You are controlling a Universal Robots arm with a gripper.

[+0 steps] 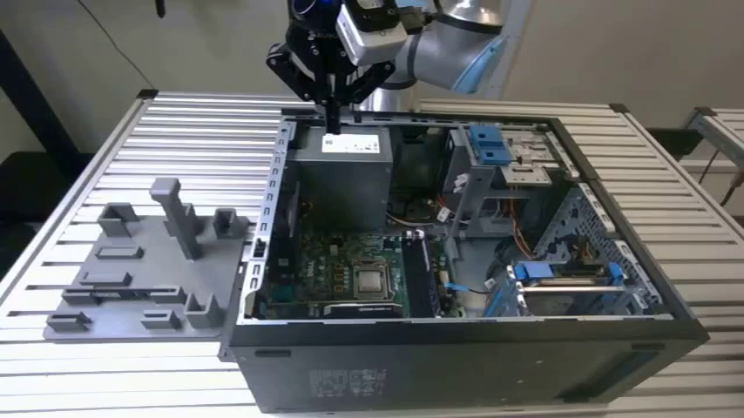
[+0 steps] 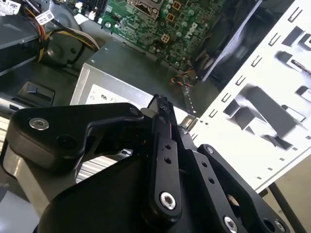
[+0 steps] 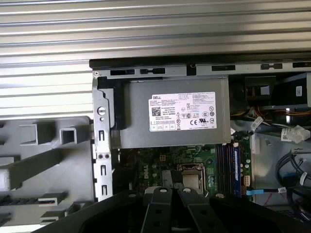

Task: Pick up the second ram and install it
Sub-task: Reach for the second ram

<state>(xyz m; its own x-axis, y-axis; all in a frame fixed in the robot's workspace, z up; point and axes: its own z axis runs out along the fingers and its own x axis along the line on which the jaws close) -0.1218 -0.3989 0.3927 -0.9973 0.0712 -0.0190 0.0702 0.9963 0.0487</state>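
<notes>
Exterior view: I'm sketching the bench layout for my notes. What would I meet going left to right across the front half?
Grey tray with posts → motherboard → blue drive bracket.

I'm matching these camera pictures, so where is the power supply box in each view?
Exterior view: power supply in the case's far corner, under the gripper.
Second wrist view: just beyond the gripper.
First wrist view: between the case's wall and the motherboard.
Shared landmark: green motherboard beside it.
</notes>
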